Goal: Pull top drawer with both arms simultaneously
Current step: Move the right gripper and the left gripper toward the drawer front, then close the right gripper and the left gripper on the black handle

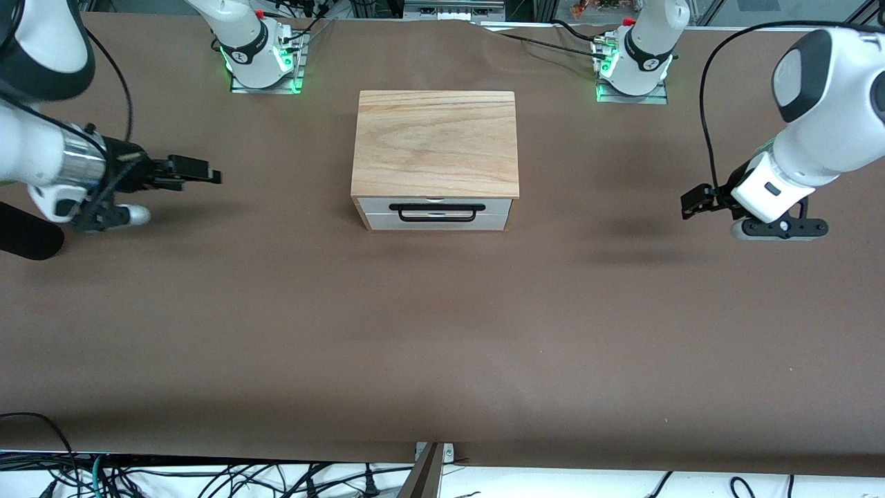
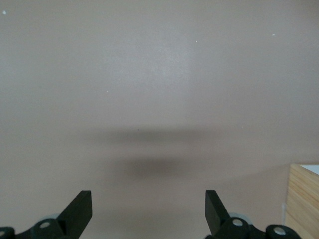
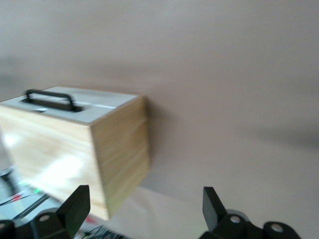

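Note:
The wooden-topped box (image 1: pixel 435 142) stands mid-table. Its top drawer (image 1: pixel 499 205) is pushed in, a white front with a long black bar handle (image 1: pixel 437 207). My right gripper (image 1: pixel 211 173) is open and empty, high over bare table toward the right arm's end, well apart from the box. Its wrist view (image 3: pixel 144 204) shows the box (image 3: pixel 119 159) from the side, with the handle (image 3: pixel 50 101). My left gripper (image 1: pixel 691 200) is open and empty over bare table toward the left arm's end. Its wrist view (image 2: pixel 148 206) shows only a box corner (image 2: pixel 304 199).
A lower white drawer front (image 1: pixel 384 222) sits under the top drawer. Brown table cover (image 1: pixel 442 332) spreads all round the box. Both arm bases (image 1: pixel 259 62) (image 1: pixel 632 69) stand at the table edge farthest from the front camera. Cables lie past the nearest edge.

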Controlling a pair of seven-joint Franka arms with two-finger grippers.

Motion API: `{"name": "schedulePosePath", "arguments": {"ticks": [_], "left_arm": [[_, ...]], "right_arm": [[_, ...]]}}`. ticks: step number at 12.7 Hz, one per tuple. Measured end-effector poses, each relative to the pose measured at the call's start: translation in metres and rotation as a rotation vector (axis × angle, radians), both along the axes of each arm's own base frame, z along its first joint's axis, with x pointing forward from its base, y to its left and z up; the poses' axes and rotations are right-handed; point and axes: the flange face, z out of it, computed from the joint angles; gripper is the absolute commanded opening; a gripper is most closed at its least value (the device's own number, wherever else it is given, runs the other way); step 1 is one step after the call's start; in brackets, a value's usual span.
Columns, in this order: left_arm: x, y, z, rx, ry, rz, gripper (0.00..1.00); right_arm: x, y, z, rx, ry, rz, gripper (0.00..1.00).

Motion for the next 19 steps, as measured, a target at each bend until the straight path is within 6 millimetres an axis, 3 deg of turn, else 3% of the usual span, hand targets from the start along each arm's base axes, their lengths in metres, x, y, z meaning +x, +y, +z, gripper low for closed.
{"name": "schedulePosePath", "arguments": {"ticks": [4, 7, 10, 11, 12, 13, 16, 19], "left_arm": [[-0.004, -0.007, -0.064, -0.013, 0.001, -0.003, 1.0], [0.0, -0.034, -0.096, -0.145, -0.015, 0.062, 1.0], [-0.002, -0.064, -0.115, -0.367, 0.007, 0.133, 1.0], [-0.002, -0.071, -0.121, -0.46, 0.01, 0.149, 1.0], [-0.002, -0.077, -0.129, -0.553, 0.005, 0.154, 1.0], [-0.003, -0.084, -0.138, -0.649, -0.008, 0.152, 1.0], [-0.011, -0.117, -0.176, -0.891, -0.062, 0.164, 1.0], [-0.024, -0.16, -0.201, -1.091, -0.094, 0.176, 1.0]], "right_arm": [[0.018, 0.029, -0.052, 0.217, 0.05, -0.007, 1.0], [0.023, 0.043, -0.087, 0.383, 0.007, 0.041, 1.0], [0.021, 0.056, -0.148, 0.596, -0.063, 0.024, 0.99], [0.014, 0.066, -0.174, 0.666, -0.097, 0.01, 0.93], [0.006, 0.079, -0.199, 0.73, -0.131, -0.002, 0.8], [-0.004, 0.094, -0.225, 0.796, -0.162, -0.016, 0.76], [-0.024, 0.137, -0.294, 0.963, -0.267, -0.054, 0.46], [-0.043, 0.176, -0.331, 1.062, -0.267, -0.114, 0.44]]}}
